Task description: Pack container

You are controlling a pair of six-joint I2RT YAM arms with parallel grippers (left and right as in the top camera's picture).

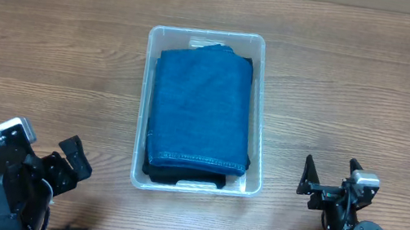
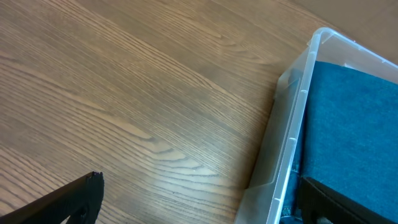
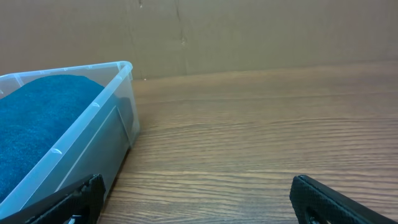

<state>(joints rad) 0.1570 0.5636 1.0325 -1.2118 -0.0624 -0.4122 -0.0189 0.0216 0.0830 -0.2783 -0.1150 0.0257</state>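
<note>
The clear plastic container [image 1: 257, 140] stands in the middle of the wooden table. A folded blue cloth [image 1: 201, 110] lies in it on top of a darker folded cloth [image 1: 182, 180]. My left gripper [image 1: 75, 161] is open and empty at the front left, away from the container. My right gripper [image 1: 329, 176] is open and empty at the front right. The left wrist view shows the container's near wall [image 2: 289, 143] and the blue cloth [image 2: 351, 124]. The right wrist view shows the container's corner [image 3: 118, 93] and the blue cloth [image 3: 37, 118].
A brown wall [image 3: 249, 31] runs along the table's far edge. Bare wooden table [image 1: 50, 49] lies on both sides of the container.
</note>
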